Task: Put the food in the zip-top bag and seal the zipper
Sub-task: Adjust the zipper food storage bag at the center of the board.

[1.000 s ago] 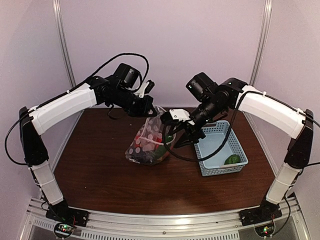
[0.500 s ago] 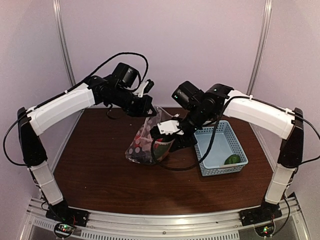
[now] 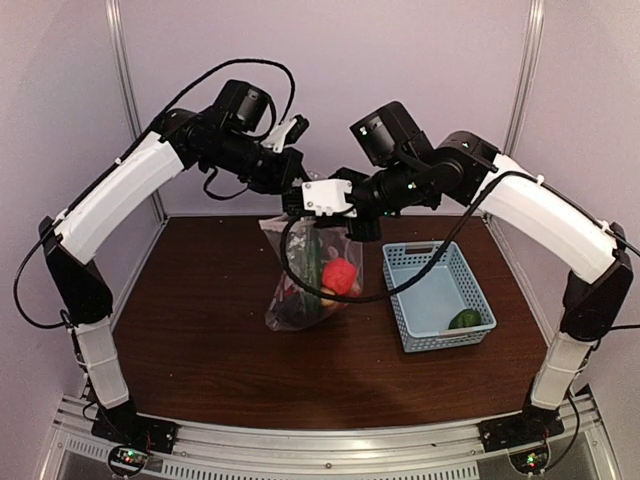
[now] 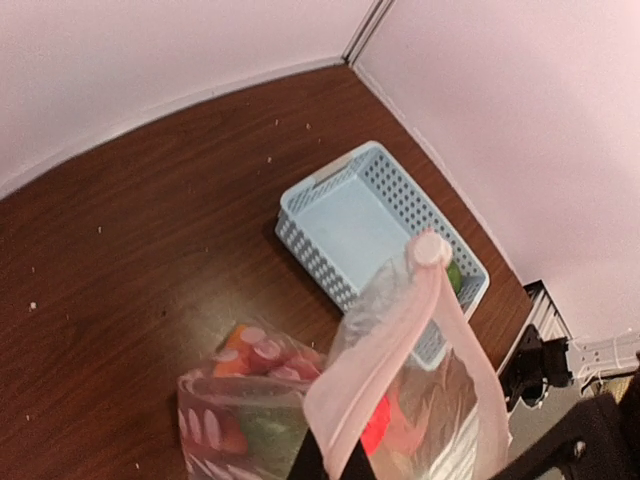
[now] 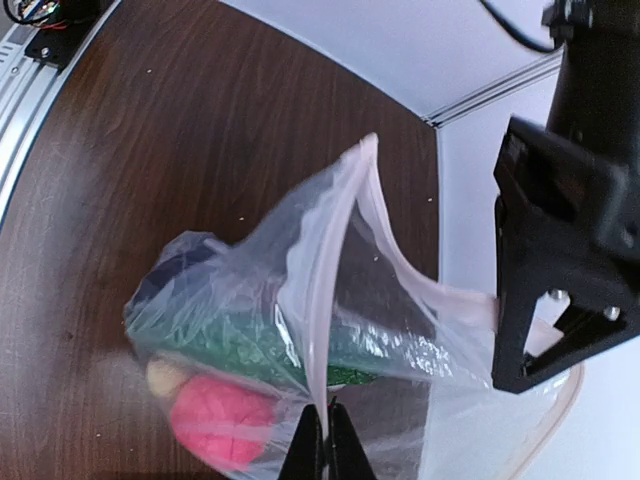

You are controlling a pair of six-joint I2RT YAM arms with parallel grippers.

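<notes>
**Bag held aloft by both grippers, food inside**

The zip-top bag (image 3: 305,280) is held upright over the middle of the table (image 3: 200,350), with its mouth at 12 o'clock and its load at 6 o'clock. The left gripper (image 4: 326,462) is seen with its fingers together, clamped on the zipper (image 4: 380,350). The slider tab (image 4: 432,250) is shown at the far end of that strip. The right gripper (image 5: 324,440) is likewise pinched tight on the zipper, at another point of the mouth, and the mouth is drawn open between the two holds. Food is seen inside the bag: a red piece (image 5: 220,420), a green cucumber (image 5: 250,345) and a dark eggplant (image 5: 175,270). At 3 o'clock of the bag the light-blue basket (image 3: 430,300) is set on the table, near it, and one green piece (image 3: 464,319) lies in its 4 o'clock corner. Whether the bag's bottom touches the table cannot be told
</notes>
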